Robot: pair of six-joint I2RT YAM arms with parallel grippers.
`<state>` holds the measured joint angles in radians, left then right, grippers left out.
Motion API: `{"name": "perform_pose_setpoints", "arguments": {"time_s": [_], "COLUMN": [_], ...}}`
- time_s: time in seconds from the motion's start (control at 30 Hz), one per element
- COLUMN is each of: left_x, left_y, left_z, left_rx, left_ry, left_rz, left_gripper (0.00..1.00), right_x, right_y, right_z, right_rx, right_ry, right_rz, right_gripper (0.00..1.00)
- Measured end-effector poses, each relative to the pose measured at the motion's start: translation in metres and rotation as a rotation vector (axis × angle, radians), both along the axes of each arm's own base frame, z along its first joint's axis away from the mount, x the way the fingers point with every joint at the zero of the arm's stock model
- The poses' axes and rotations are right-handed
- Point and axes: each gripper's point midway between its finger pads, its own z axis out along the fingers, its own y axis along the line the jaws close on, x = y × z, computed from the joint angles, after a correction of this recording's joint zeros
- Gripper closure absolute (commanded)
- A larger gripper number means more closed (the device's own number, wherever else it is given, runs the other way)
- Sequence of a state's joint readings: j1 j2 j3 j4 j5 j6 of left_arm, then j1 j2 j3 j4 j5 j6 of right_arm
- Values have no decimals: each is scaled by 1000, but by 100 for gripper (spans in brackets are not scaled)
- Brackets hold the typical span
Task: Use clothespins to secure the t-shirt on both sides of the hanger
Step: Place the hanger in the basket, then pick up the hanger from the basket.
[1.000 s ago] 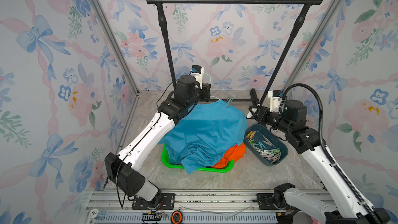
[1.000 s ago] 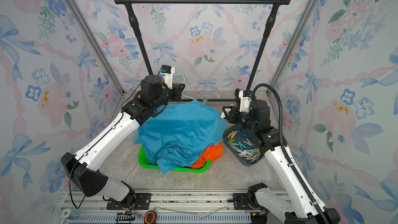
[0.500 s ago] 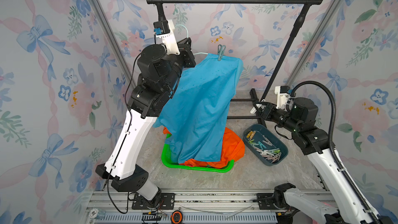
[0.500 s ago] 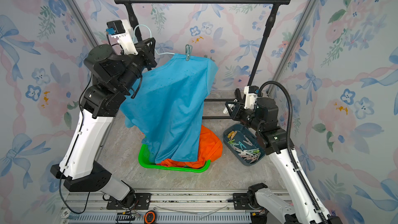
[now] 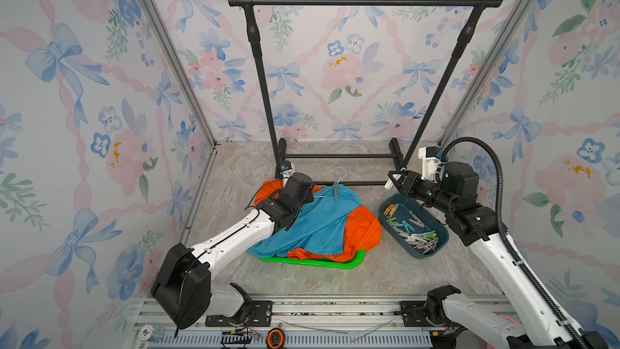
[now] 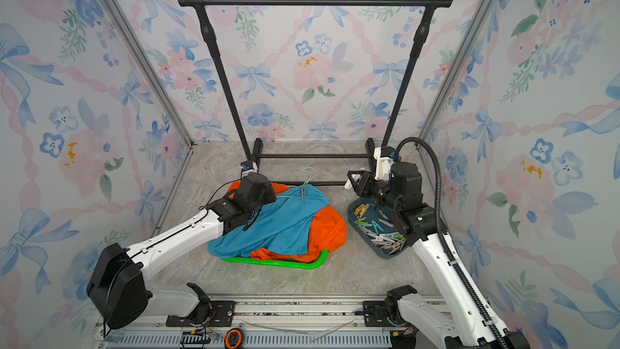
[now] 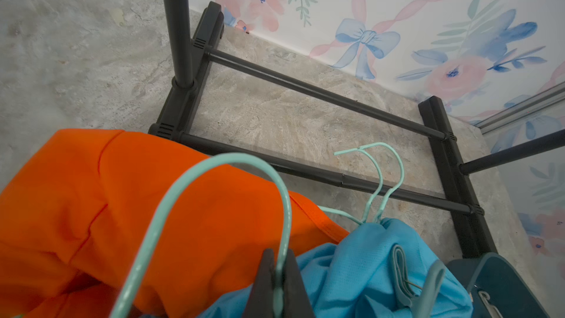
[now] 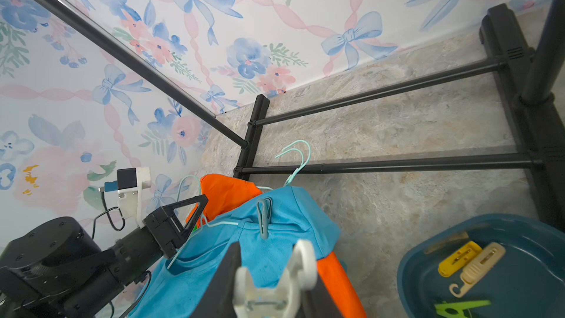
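Change: half a second ago the left arm held the blue t-shirt (image 5: 322,223) high beside the rack (image 5: 365,0). Now arm and shirt are down on the laundry heap, while the right arm has barely shifted.
Count: two arms, two shirts, three hanger hooks (image 7: 382,160), one rack, one green basket (image 5: 335,263), one bin (image 5: 432,251).
Basket: holds both shirts on the worktop (image 5: 335,283), the blue t-shirt draped over the orange shirt (image 5: 364,229).
Bin contents: many loose clothespins (image 5: 416,235) in yellow, cream, green, white and pink, too jumbled to count.
On the blue t-shirt: one grey clothespin (image 8: 264,215) is clipped at its shoulder.
Left end effector (image 7: 279,266): clamped on the teal hanger (image 7: 244,160) at the foot of its hook.
Right end effector (image 8: 272,270): gripping one white clothespin (image 8: 275,289) near the bin's far end.
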<state>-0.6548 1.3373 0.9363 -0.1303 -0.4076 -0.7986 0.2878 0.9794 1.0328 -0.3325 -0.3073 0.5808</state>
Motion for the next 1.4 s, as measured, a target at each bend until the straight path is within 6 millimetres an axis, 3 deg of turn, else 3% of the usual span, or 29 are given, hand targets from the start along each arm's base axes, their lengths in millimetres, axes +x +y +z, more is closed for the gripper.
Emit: {"name": "perform_pose_setpoints", "arguments": {"time_s": [0.13, 0.37, 0.5, 0.63, 0.83, 0.93, 1.13, 1.4], "left_x": [-6, -30, -42, -46, -56, -58, -55, -57], "left_y": [-8, -26, -23, -17, -30, -35, -33, -23], "left_z": [1, -30, -43, -27, -2, -2, -6, -29], "left_rx": [-72, -100, -137, -195, -237, -246, -217, -180], "left_ry": [-14, 31, 67, 27, -41, -30, 13, 104], "left_rz": [-43, -232, -336, -408, -538, -577, -584, -539], "left_gripper": [100, 72, 63, 62, 65, 64, 52, 51], "right_x": [1, 3, 3, 3, 6, 7, 7, 7], "right_y": [3, 4, 4, 5, 6, 7, 7, 7], "right_z": [-6, -6, -8, -13, -13, -16, -16, -21], "right_rx": [3, 5, 4, 2, 3, 1, 0, -2], "right_ry": [7, -1, 3, 11, 9, 13, 15, 24], "right_rz": [6, 8, 8, 8, 8, 10, 12, 13], "right_gripper": [71, 70, 70, 70, 70, 70, 70, 70]}}
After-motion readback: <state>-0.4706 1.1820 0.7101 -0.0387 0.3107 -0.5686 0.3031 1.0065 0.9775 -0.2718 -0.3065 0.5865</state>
